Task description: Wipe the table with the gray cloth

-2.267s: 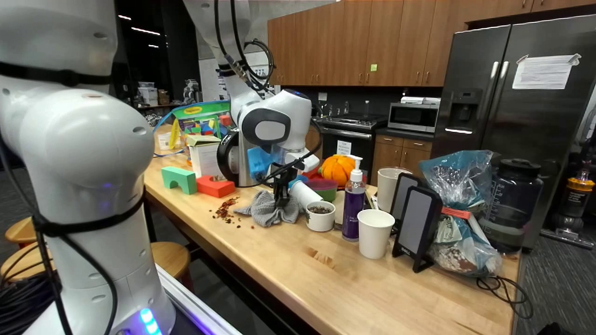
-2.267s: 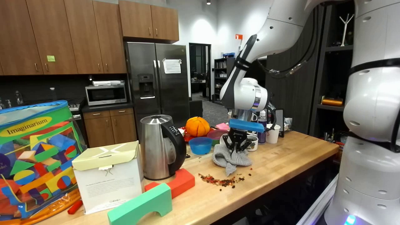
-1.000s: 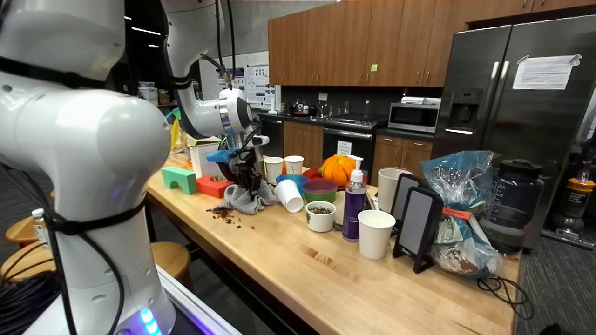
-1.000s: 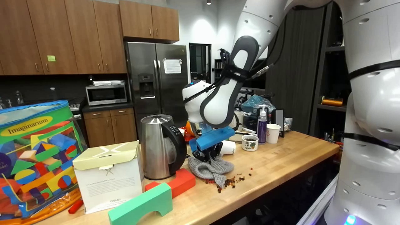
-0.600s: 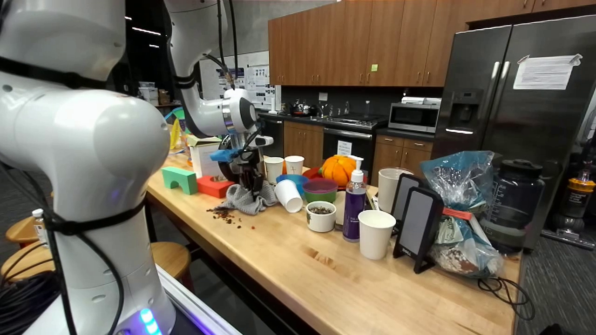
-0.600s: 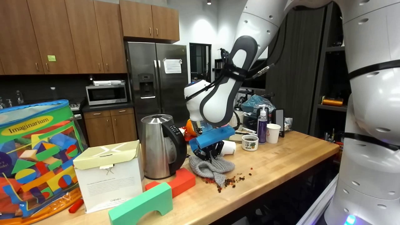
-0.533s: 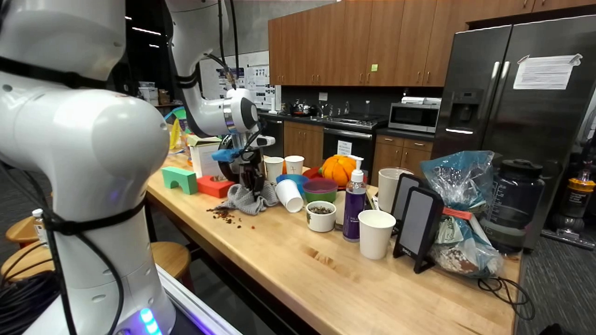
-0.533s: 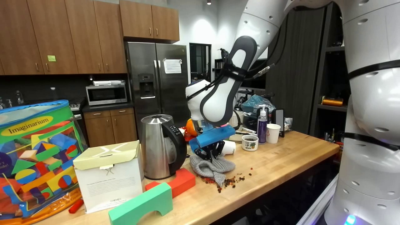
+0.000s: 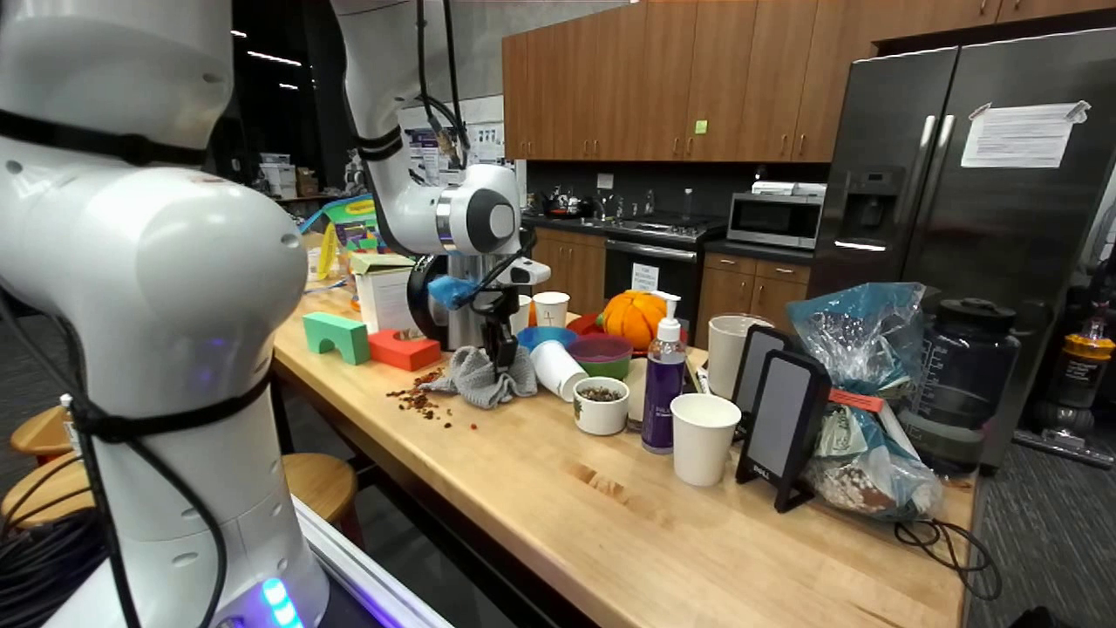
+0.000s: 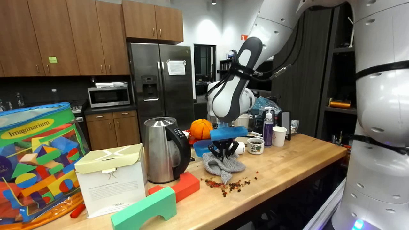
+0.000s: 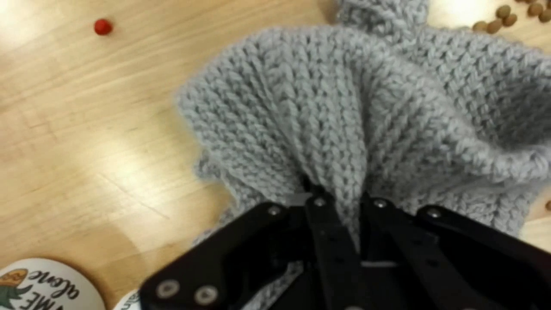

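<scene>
The gripper (image 11: 344, 201) is clenched on a fold of the cloth (image 11: 301, 99), which lies bunched on the counter (image 10: 281, 169) beneath and around it. Between the gripper and the counter's long edge are loose bits (image 10: 235, 185); a tail of cloth runs from under the gripper to their margin, whether touching I cannot tell. Much wiping seems left. The bits look small and round enough to roll: a brisk sweep away from the gripper, towards that edge, could send some over it, and cloth this puckered may ride across others. A hard drag might tug the pinched fold loose. On the gripper's opposite side, a wide swing could knock the tipped cup (image 9: 555, 368) just beside it, then the pot (image 9: 602, 417) beyond.
</scene>
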Action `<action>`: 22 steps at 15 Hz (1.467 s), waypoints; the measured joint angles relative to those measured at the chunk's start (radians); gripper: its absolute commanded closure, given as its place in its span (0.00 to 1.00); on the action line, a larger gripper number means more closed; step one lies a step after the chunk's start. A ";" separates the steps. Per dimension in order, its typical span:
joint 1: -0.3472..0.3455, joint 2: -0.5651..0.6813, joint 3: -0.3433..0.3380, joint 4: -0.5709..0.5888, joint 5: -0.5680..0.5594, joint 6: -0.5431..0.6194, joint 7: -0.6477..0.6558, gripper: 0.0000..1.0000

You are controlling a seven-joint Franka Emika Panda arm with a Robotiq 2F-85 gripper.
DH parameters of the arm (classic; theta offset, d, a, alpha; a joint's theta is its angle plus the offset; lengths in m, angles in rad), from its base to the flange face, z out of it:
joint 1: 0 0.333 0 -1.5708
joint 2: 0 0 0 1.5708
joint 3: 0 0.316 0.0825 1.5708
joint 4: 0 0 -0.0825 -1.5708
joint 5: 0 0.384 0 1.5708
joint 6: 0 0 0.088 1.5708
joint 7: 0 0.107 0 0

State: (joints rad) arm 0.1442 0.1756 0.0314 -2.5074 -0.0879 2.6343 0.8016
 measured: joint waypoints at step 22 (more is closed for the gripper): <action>-0.193 -0.075 -0.014 -0.136 0.706 0.093 -0.593 0.97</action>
State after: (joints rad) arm -0.0484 0.1009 0.0175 -2.6434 0.6185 2.7270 0.2090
